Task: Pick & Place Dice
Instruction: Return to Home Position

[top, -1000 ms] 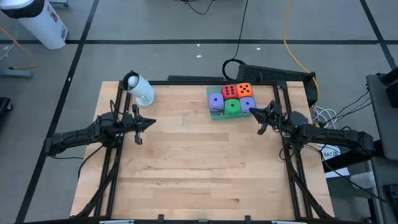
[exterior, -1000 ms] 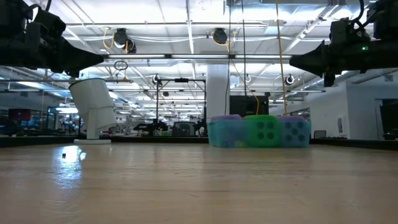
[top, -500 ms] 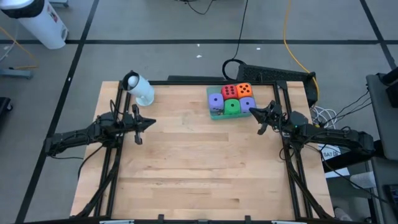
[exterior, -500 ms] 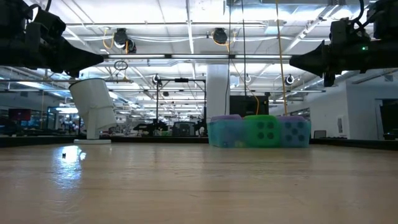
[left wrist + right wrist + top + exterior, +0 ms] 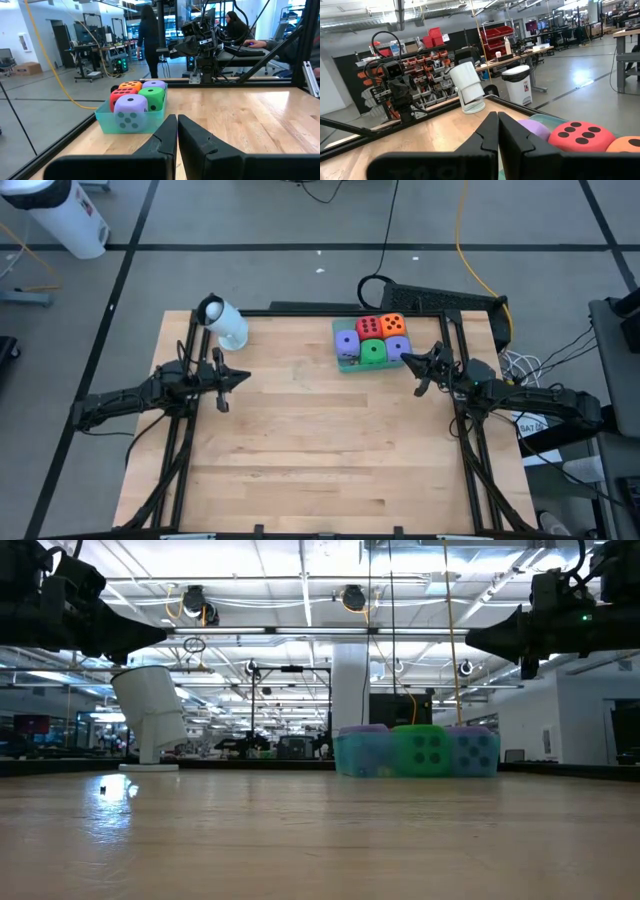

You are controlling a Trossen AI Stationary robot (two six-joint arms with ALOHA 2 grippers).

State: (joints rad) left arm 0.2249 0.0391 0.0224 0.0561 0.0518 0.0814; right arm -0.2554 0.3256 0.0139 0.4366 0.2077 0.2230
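Five dice sit packed in a flat translucent green tray (image 5: 342,360) near the table's far edge: red (image 5: 369,327), orange (image 5: 393,324), green (image 5: 372,352) and two purple-blue (image 5: 346,342) (image 5: 397,347). In the left wrist view the tray (image 5: 131,122) holds them too. My left gripper (image 5: 246,377) hovers shut at the table's left side, pointing level toward the right. My right gripper (image 5: 406,360) hovers shut at the right side, close beside the tray, pointing left. Neither touches anything.
A white cylindrical device (image 5: 224,322) stands on its base at the table's far left corner. Black frame rails run along both table sides (image 5: 180,450). Bare wood (image 5: 330,450) fills the middle and near part. People show in the room behind in the left wrist view.
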